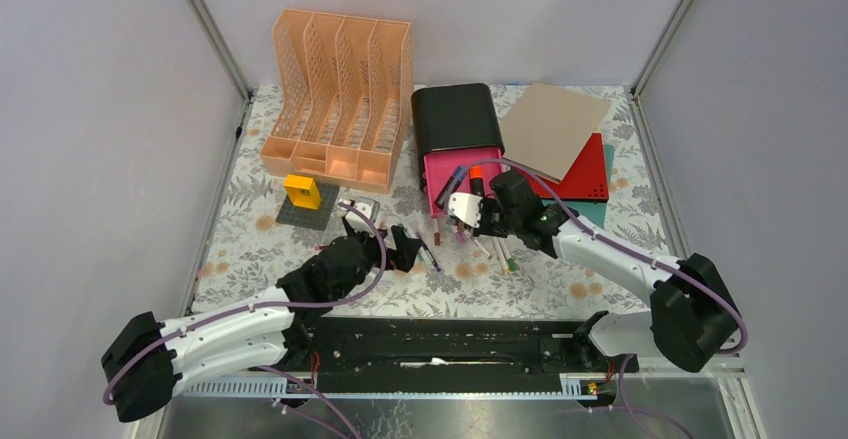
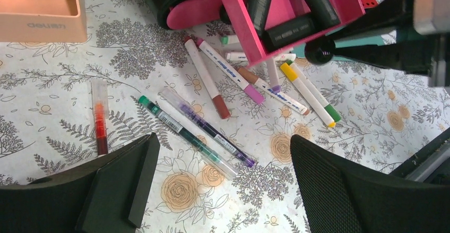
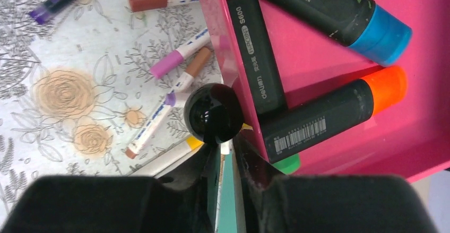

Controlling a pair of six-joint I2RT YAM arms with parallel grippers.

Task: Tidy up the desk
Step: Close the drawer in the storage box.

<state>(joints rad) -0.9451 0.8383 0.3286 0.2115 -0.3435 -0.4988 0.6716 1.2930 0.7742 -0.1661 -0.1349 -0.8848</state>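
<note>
Over the flowered desk [image 1: 560,294], left gripper [image 2: 220,185] gapes empty; right gripper [image 3: 225,153] is at the pink drawer's round black knob [image 3: 213,113].

We see the desk [image 1: 620,269] under its fern-and-flower cloth; we take the black drawer box [image 1: 457,117] at the back as our landmark; left of it stands the orange file rack [image 1: 338,99]; right of it a tan sheet [image 1: 553,129] overlaps a red folder [image 1: 592,177]; in front of it loose pens [image 2: 207,79] lie scattered; front-left of it sits a grey baseplate [image 1: 312,219].
</note>
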